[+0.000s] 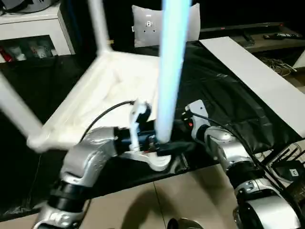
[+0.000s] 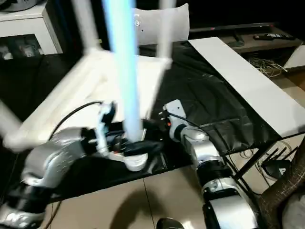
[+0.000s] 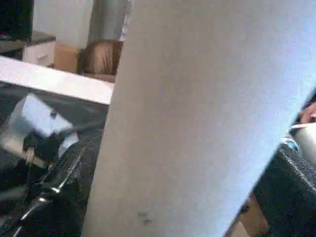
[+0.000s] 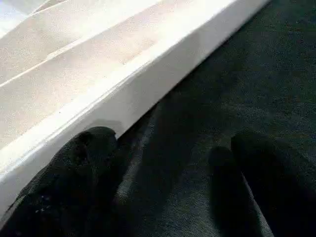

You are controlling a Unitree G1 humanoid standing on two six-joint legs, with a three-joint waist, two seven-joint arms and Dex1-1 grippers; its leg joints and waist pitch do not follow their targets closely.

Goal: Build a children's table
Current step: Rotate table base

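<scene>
The children's table lies upside down on a black cloth, its ribbed top (image 1: 109,90) facing up. White legs rise from its corners, two at the back (image 1: 100,24) and one at the left (image 1: 16,112). The nearest leg (image 1: 169,71) stands in the front corner socket (image 1: 159,163). My left gripper (image 1: 159,143) is open around this leg's base, and the leg (image 3: 197,98) stands between the black fingers (image 3: 69,187). My right gripper (image 4: 168,177) rests open on the cloth, just beside the top's rim (image 4: 148,84).
A flat white board (image 1: 257,76) lies along the right of the black cloth (image 1: 214,90). A white cabinet (image 1: 28,33) stands at the back left, a white bag (image 1: 145,26) at the back. Cables and a black box (image 1: 286,167) lie at the right, tile floor (image 1: 181,200) in front.
</scene>
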